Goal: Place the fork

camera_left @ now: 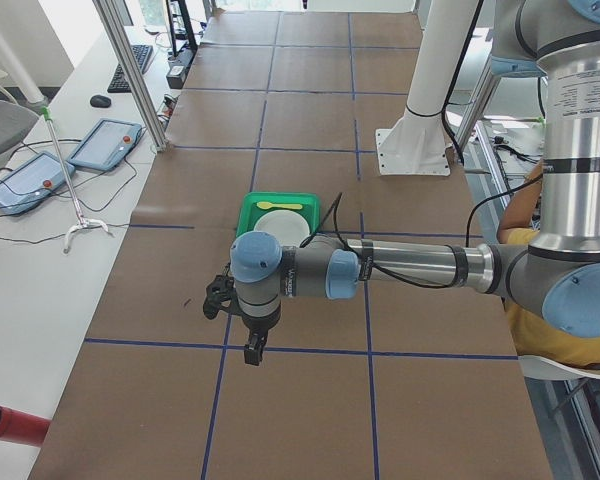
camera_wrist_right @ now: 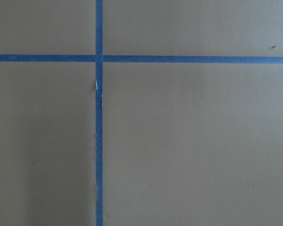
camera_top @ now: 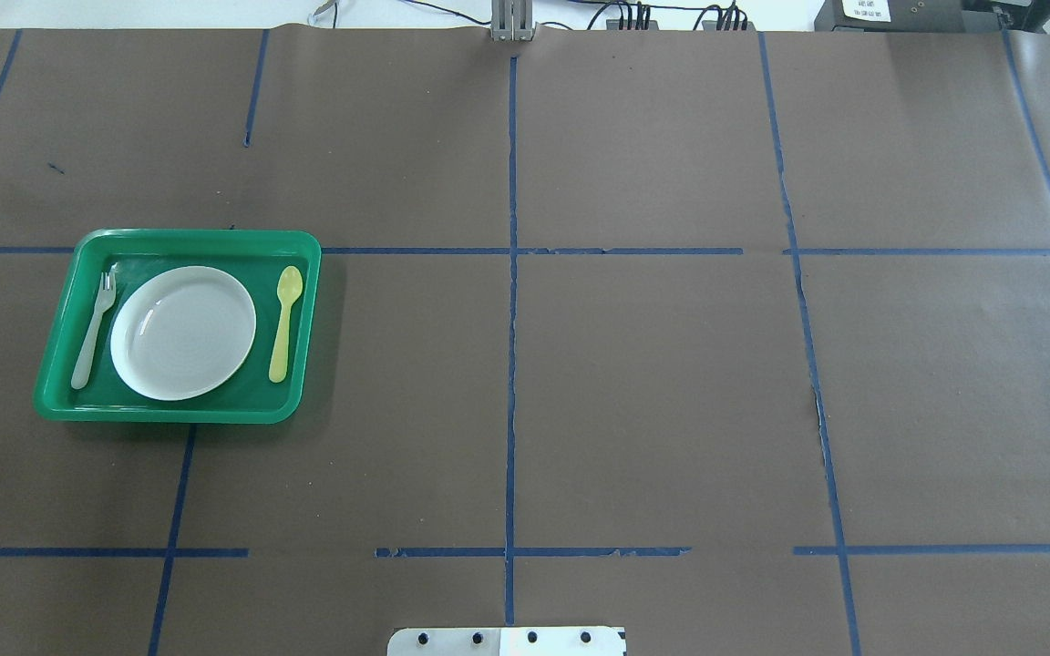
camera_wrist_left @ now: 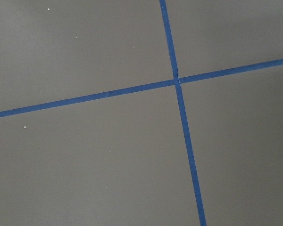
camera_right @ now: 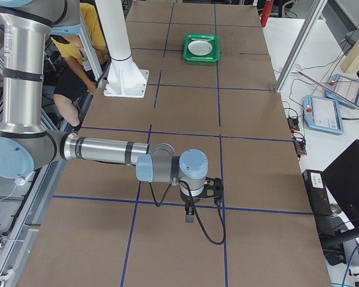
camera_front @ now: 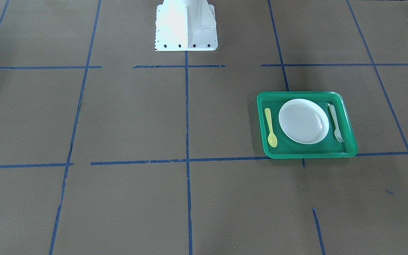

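Green plastic forms the tray (camera_top: 58,369) that sits on the robot's left half of the desk (camera_top: 653,392), and everything of note lies inside it. The fork (camera_top: 93,330) – pale, whitish, translucent – lies flat on the tray floor along the side farthest from the desk's middle, its tines pointing away from the robot and its handle toward it. It lies just beside the white plate (camera_top: 183,333) at the tray's centre; whether the two touch I cannot tell. On the plate's other side lies the yellow spoon (camera_top: 285,323), bowl end also away from the robot.

The left end effector (camera_left: 252,352) hangs pointing down over the brown paper, near a crossing of the blue tape (camera_top: 511,364), apart from the tray and grasping nothing that can be seen. Only the side view shows it, so I cannot tell whether its fingers are spread or closed. The same holds for the right end effector (camera_right: 189,216) – it hangs over a tape line at the desk's far end from the tray. Both wrist views show only brown paper and tape crossings. The white base (camera_front: 186,26) stands at the robot's edge.
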Tool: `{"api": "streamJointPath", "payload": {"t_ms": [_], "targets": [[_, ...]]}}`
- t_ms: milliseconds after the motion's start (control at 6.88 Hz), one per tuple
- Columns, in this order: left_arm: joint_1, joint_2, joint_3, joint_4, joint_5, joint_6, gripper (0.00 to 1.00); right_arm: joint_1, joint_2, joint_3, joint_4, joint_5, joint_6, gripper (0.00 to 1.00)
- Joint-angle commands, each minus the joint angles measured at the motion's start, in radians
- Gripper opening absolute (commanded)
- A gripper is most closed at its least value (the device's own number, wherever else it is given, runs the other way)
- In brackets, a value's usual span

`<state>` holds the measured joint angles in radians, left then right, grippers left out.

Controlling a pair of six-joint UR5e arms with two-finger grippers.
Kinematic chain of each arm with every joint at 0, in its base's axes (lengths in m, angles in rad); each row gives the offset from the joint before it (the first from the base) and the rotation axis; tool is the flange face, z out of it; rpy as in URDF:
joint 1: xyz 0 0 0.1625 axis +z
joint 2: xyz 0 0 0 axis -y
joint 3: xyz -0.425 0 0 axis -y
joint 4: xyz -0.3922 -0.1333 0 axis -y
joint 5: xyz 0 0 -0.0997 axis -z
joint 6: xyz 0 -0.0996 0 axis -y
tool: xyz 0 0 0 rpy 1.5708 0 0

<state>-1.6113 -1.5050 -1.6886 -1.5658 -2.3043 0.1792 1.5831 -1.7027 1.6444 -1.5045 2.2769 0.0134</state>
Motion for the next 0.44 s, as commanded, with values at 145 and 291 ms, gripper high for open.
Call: {"api": "streamJointPath", "payload": {"t_ms": [145, 291], "targets": [[0.001, 0.002, -0.005, 0.001, -0.001, 0.000, 1.00, 0.000, 0.000, 0.000, 0.000, 0.001, -0.001, 1.00], [0.001, 0.002, -0.003, 0.001, -0.001, -0.001, 1.00, 0.000, 0.000, 0.000, 0.000, 0.000, 0.000, 1.00]]}}
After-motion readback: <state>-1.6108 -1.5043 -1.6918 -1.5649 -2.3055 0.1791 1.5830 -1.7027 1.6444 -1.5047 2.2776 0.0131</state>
